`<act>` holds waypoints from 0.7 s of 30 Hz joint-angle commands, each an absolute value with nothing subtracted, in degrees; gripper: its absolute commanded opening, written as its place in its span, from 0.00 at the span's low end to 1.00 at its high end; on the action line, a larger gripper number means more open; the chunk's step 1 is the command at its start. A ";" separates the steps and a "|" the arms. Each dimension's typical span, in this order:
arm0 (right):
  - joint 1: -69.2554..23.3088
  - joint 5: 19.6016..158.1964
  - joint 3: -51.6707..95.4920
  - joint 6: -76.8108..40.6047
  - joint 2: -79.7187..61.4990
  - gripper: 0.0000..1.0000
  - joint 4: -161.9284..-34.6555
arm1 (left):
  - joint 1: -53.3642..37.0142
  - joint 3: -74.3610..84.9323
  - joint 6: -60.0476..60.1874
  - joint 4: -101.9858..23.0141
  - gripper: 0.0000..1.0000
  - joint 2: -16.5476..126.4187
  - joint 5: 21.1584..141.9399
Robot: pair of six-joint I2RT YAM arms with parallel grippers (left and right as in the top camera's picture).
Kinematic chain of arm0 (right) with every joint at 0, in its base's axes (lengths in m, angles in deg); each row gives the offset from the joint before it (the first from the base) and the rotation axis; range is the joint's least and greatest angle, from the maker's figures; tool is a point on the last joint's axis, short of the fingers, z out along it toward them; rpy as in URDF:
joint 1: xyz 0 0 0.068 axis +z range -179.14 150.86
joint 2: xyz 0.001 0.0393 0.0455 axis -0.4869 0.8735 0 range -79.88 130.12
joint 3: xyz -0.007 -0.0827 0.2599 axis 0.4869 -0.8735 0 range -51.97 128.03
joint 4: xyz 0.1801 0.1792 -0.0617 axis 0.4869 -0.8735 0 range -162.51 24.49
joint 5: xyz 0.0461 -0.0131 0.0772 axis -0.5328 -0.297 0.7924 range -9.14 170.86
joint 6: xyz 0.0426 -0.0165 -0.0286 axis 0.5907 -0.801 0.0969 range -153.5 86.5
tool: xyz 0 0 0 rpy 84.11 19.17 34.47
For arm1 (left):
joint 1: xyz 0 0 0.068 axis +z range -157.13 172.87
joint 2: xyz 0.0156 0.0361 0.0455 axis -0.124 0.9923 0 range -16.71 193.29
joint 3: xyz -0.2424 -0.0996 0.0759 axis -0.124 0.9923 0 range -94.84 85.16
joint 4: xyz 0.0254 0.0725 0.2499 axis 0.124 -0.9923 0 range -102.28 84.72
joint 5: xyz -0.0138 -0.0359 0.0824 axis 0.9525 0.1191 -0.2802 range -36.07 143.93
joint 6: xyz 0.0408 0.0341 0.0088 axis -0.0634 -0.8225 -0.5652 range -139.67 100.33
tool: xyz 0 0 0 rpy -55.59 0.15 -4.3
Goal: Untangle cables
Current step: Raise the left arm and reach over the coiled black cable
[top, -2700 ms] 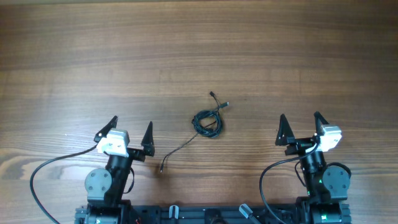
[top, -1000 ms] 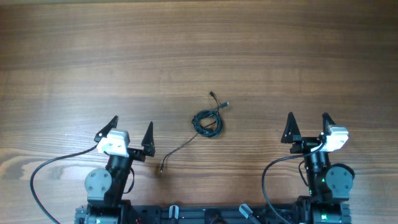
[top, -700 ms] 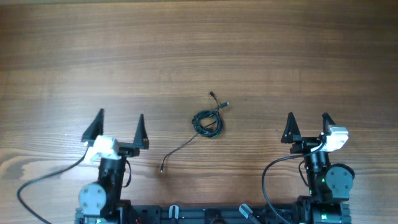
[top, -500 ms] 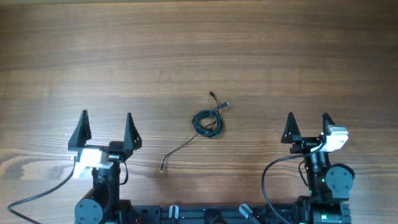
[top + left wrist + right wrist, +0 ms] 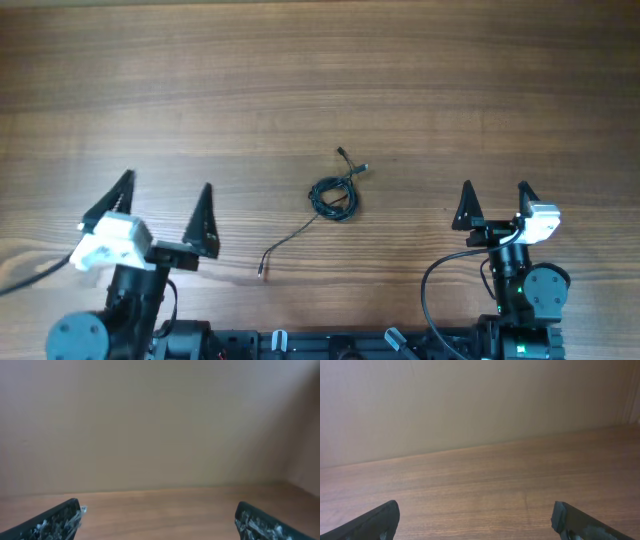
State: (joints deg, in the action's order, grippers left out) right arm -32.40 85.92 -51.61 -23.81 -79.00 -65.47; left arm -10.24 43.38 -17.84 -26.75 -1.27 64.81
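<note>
The cables lie on the wooden table in the overhead view. A thin black wire is coiled into a small loop (image 5: 333, 197) with short ends and tiny connector tips pointing up-right. A loose thin tail (image 5: 285, 243) runs from the coil down-left to a small tip. My left gripper (image 5: 165, 205) is open and empty at the front left, left of the tail. My right gripper (image 5: 493, 197) is open and empty at the front right. Neither wrist view shows the cables; my left fingers (image 5: 160, 522) and right fingers (image 5: 477, 520) frame bare wood.
The wooden table (image 5: 320, 90) stretches far back. Thicker black arm cables (image 5: 440, 290) loop beside the arm bases at the front edge. A plain beige wall (image 5: 470, 405) stands behind the table in both wrist views.
My left arm has swung left and risen toward the camera, its gripper staying open. My right arm shifted slightly right early on, then held still. The cables have not moved.
</note>
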 commanded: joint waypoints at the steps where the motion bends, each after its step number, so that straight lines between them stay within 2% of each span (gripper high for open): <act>1: -32.54 85.59 -51.69 -24.51 -79.67 1.00 -65.23 | -9.89 41.76 -17.34 -27.93 1.00 3.21 86.29; 5: -32.54 85.59 -51.69 -24.49 -79.67 1.00 -65.21 | -9.89 41.76 -17.32 -28.52 1.00 8.22 99.45; 11: -32.54 85.59 -51.69 -24.49 -79.67 1.00 -65.21 | -9.89 41.76 -17.58 -28.72 1.00 16.76 99.45; 12: -32.54 85.57 -51.69 -24.49 -79.67 1.00 -65.21 | -9.89 41.76 -17.89 -25.05 1.00 18.82 93.88; 16: -32.54 85.59 -51.69 -24.49 -79.67 1.00 -65.21 | -9.89 41.76 -17.80 -25.20 1.00 22.27 92.78; 21: -32.54 85.57 -51.69 -24.51 -79.67 1.00 -65.23 | -9.89 41.76 -17.84 -18.54 1.00 26.07 83.41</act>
State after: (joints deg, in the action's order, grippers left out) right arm -32.40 85.92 -51.61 -23.81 -79.04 -65.50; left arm -10.07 42.44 -17.86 -20.85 24.11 88.76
